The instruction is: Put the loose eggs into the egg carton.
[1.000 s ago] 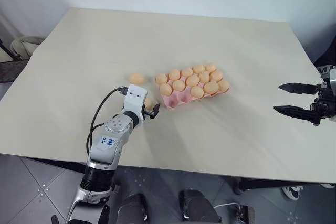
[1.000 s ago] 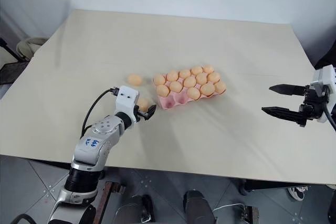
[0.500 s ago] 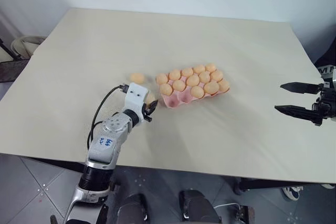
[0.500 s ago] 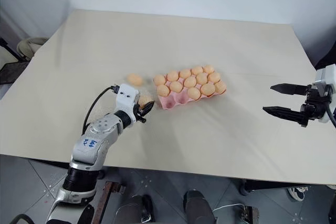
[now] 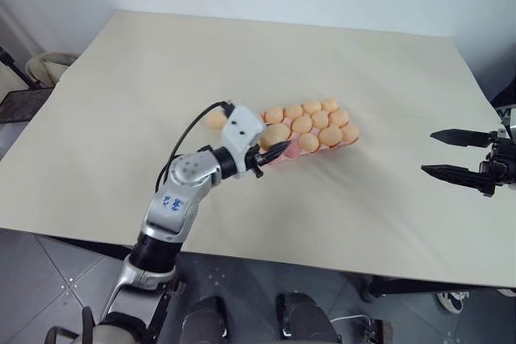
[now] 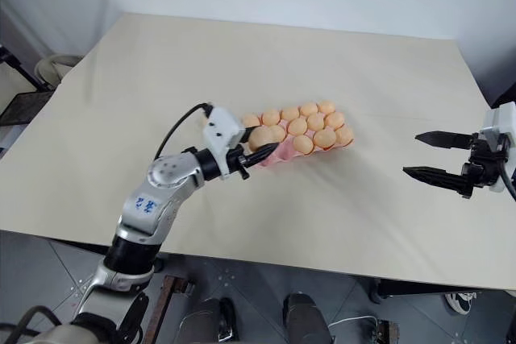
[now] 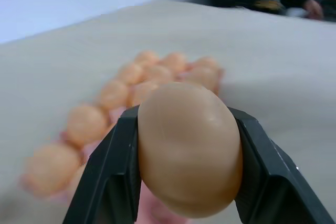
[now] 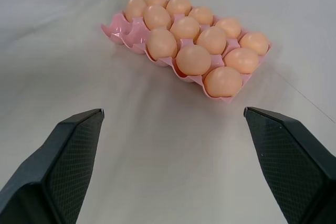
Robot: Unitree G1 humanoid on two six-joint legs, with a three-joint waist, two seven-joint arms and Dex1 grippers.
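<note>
From the head I see my left gripper (image 5: 276,151) clamped on an egg (image 5: 276,136) over the egg carton (image 5: 278,159); one loose egg (image 5: 214,119) sits behind. Left wrist: carton nearly full. Right wrist: my right gripper (image 8: 173,161) gapes, facing it.

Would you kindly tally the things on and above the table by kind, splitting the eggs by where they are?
Pink moulded egg carton: 1
Pale orange-tan oval eggs in its cups: 13
Loose egg on the beige table: 1
Held egg in the left tool: 1
Total: 16
</note>
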